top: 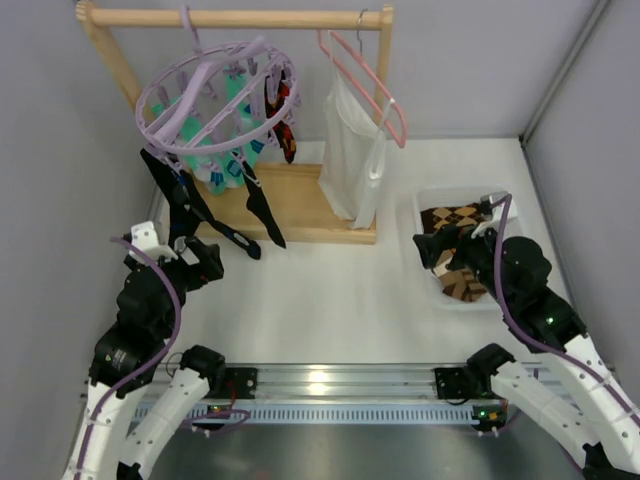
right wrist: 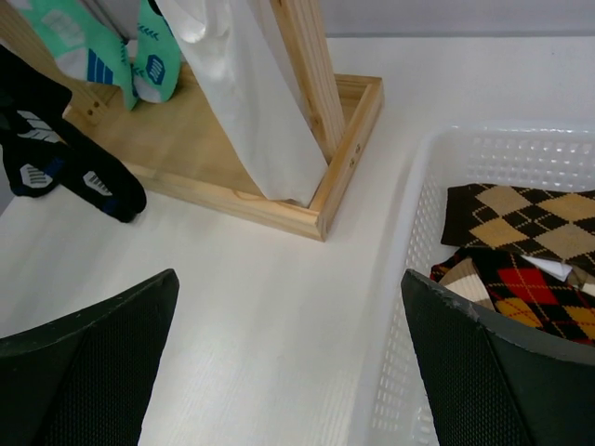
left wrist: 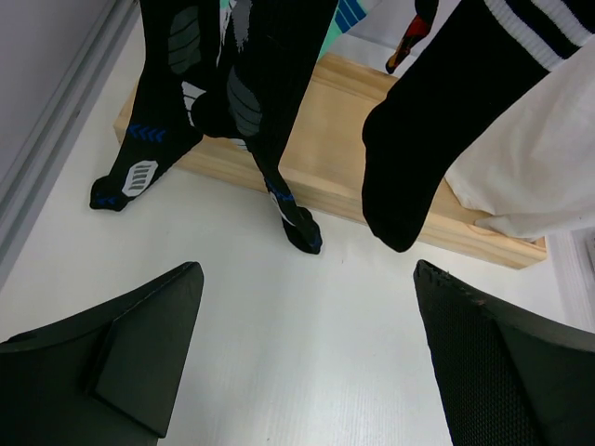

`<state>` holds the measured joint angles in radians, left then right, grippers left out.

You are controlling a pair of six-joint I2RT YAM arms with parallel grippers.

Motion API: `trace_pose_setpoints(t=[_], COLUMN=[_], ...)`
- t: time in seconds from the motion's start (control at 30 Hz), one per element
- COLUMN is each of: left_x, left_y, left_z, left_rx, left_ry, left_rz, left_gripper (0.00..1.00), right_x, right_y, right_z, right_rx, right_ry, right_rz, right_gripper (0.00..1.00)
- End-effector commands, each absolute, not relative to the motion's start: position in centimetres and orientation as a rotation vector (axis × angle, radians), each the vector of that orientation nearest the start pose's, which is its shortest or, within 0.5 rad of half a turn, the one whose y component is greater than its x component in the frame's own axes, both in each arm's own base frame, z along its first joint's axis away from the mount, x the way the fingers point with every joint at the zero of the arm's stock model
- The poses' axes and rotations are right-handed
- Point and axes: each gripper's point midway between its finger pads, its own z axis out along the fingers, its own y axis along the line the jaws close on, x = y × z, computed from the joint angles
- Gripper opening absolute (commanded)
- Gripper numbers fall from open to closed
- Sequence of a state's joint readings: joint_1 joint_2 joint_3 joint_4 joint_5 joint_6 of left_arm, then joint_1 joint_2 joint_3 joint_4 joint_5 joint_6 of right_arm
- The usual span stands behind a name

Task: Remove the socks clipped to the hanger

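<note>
The round lavender hanger [top: 215, 92] hangs by its hook from the wooden rail at the back left. Long black socks [top: 195, 215] dangle from its clips, with teal socks [top: 238, 140] and a red-orange-black sock [top: 284, 118] behind them. In the left wrist view the black socks [left wrist: 251, 102] hang just ahead, another black sock [left wrist: 437, 130] to their right. The right wrist view shows teal socks [right wrist: 112, 46] and a black sock toe [right wrist: 74, 167]. My left gripper [top: 190, 255] is open and empty, below the black socks. My right gripper [top: 445, 250] is open and empty over the basket's left edge.
A wooden rack base [top: 300, 205] stands at the back. A thin pink hanger [top: 365, 80] holds a white sleeveless garment [top: 352, 160]. A white basket [top: 432, 205] at right holds brown-and-cream argyle socks [top: 450, 218]; it also shows in the right wrist view [right wrist: 418, 279].
</note>
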<state>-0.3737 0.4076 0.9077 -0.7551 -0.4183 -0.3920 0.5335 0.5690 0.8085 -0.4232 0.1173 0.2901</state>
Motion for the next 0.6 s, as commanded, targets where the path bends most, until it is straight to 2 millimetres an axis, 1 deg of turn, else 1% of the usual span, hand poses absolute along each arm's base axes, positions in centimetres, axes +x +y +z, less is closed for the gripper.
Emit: trace_pose_setpoints(t=[0.0, 0.03, 0.07, 0.1, 0.13, 0.17, 0.2, 0.23, 0.27, 0.3, 0.33, 0.37, 0.4, 0.43, 0.47, 0.5, 0.53, 0.57], left_x=[19.9, 20.0, 20.0, 20.0, 20.1, 20.1, 20.2, 20.2, 20.2, 20.3, 20.3, 20.3, 20.3, 20.3, 20.3, 20.3, 20.3, 20.3], left_y=[-1.5, -1.3, -1.2, -1.1, -1.1, -1.1, -1.1, -1.3, -1.3, -1.3, -1.3, -1.4, -1.5, -1.6, -2.1, -2.2, -2.4, -2.7], left_z=[30.2, 30.1, 30.0, 30.0, 29.8, 29.8, 29.8, 29.8, 29.7, 29.7, 29.8, 29.8, 29.9, 29.8, 29.8, 30.0, 30.2, 30.3], left_rx=[-0.344, -0.359, -0.37, -0.381, -0.384, -0.388, -0.397, -0.394, -0.394, -0.392, -0.391, -0.385, -0.372, -0.361, -0.338, -0.324, -0.327, -0.326], left_ry=[1.721, 1.72, 1.721, 1.72, 1.723, 1.723, 1.725, 1.727, 1.73, 1.73, 1.732, 1.733, 1.737, 1.742, 1.749, 1.75, 1.747, 1.747], left_rz=[-0.187, -0.181, -0.175, -0.173, -0.176, -0.177, -0.178, -0.184, -0.183, -0.182, -0.182, -0.184, -0.184, -0.186, -0.204, -0.209, -0.222, -0.248], left_gripper=[0.98, 0.98, 0.98, 0.98, 0.98, 0.98, 0.98, 0.98, 0.98, 0.99, 0.98, 0.98, 0.98, 0.98, 0.98, 0.99, 0.98, 0.98], right_x=[23.3, 23.3, 23.4, 23.1, 22.9, 22.9, 22.2, 22.6, 22.7, 22.3, 22.4, 23.3, 23.3, 23.6, 24.1, 24.2, 24.9, 24.6], right_y=[13.6, 14.0, 14.3, 15.3, 16.2, 17.2, 18.6, 19.6, 20.4, 21.5, 22.1, 23.0, 23.6, 24.0, 24.9, 25.4, 26.4, 27.3], right_z=[30.5, 30.1, 30.9, 31.1, 30.5, 32.2, 32.3, 31.9, 31.9, 32.3, 33.0, 31.9, 32.4, 32.4, 31.8, 31.7, 31.5, 31.5], right_rx=[-0.14, -0.148, -0.151, -0.188, -0.223, -0.252, -0.297, -0.309, -0.325, -0.359, -0.374, -0.381, -0.389, -0.391, -0.397, -0.397, -0.406, -0.441], right_ry=[1.685, 1.683, 1.64, 1.62, 1.612, 1.528, 1.51, 1.515, 1.516, 1.512, 1.509, 1.56, 1.544, 1.537, 1.544, 1.539, 1.531, 1.525], right_rz=[0.567, 0.584, 0.611, 0.664, 0.708, 0.764, 0.853, 0.898, 0.939, 1.004, 1.031, 1.047, 1.09, 1.105, 1.123, 1.145, 1.158, 1.171], right_gripper=[0.99, 1.0, 0.99, 0.99, 1.0, 0.99, 1.0, 1.0, 0.99, 0.99, 1.0, 0.99, 1.0, 0.99, 0.99, 1.0, 0.99, 0.99])
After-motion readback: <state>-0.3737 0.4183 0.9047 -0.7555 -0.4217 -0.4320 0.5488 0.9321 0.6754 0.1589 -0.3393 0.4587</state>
